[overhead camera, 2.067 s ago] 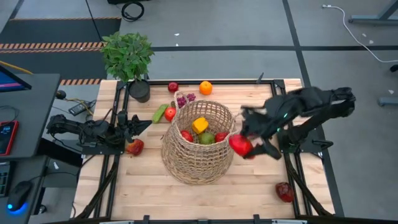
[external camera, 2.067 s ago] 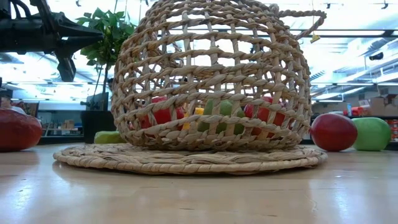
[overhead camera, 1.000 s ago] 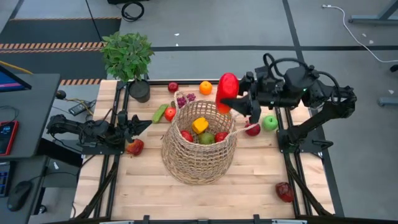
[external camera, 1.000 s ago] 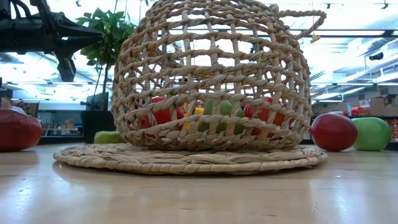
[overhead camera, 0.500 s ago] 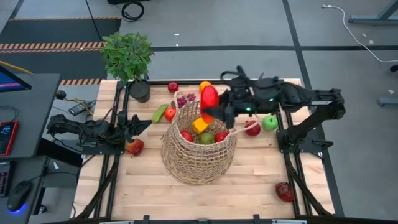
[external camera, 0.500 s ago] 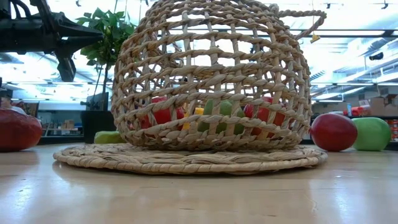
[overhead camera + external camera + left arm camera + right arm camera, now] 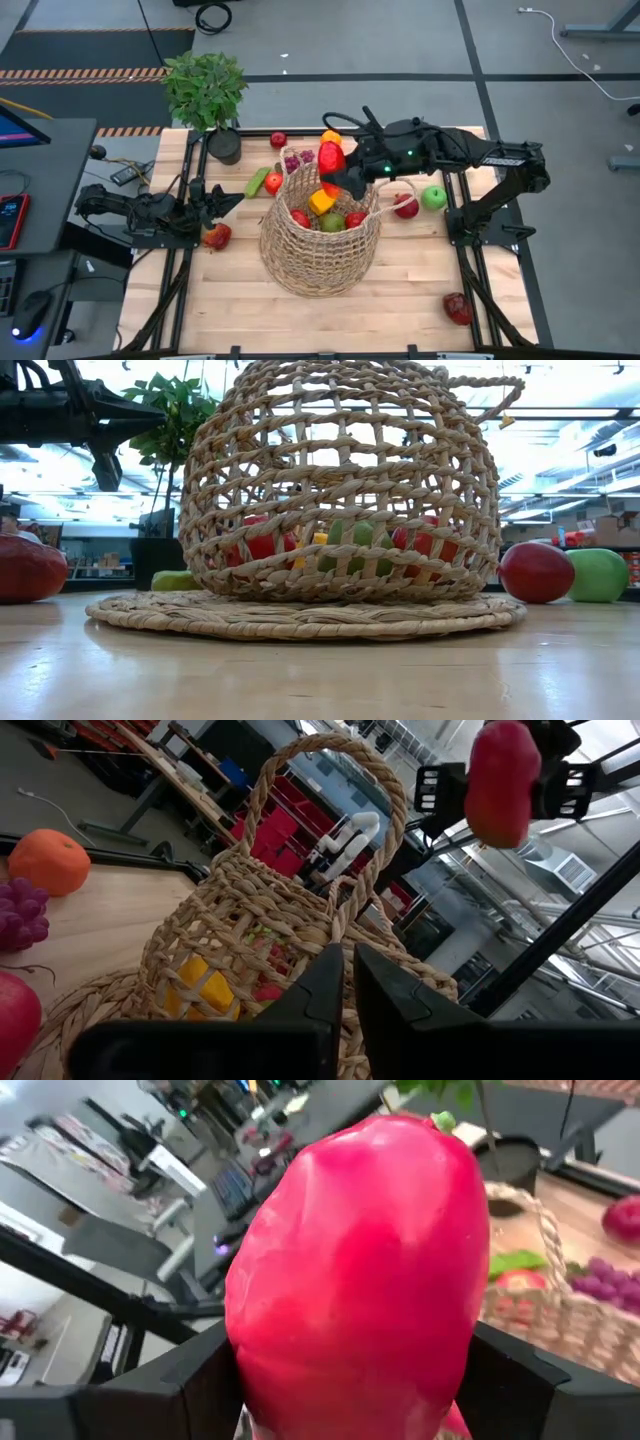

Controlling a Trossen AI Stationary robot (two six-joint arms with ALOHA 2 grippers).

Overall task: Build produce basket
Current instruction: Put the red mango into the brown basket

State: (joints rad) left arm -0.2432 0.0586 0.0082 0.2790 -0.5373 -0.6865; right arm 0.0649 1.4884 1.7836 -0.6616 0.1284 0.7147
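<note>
The round wicker basket (image 7: 320,228) stands mid-table on its flat woven base (image 7: 300,618), with a yellow pepper, red apples and a green fruit inside. My right gripper (image 7: 345,172) reaches in from the table's right, above the basket's far rim, shut on a red pepper (image 7: 331,158). The same pepper (image 7: 503,778) shows high above the basket's handle in the left wrist view. My left gripper (image 7: 232,200) waits shut at the table's left edge, holding nothing, its fingers (image 7: 340,995) pointing toward the basket. My right gripper pinches the red pepper's two opposite sides (image 7: 250,1350) between its two fingers (image 7: 505,1370), about halfway along its length. The fingers come from the table's right, slanting a little downward. The pepper is lifted clear above the basket, roughly upright, its green stem end (image 7: 441,1121) on top.
Behind the basket lie an orange (image 7: 329,136), purple grapes (image 7: 297,158), a small red apple (image 7: 278,140) and a green cucumber (image 7: 257,182). A red apple (image 7: 405,207) and green apple (image 7: 433,197) sit right of it. A potted plant (image 7: 206,92) stands far left; another red pepper (image 7: 457,308) lies near right.
My right gripper has carried the red pepper toward the table's left and far side, from beyond the basket's far right side to above its far rim, rolling as it went. It stays shut on the pepper. The basket and loose produce have kept still.
</note>
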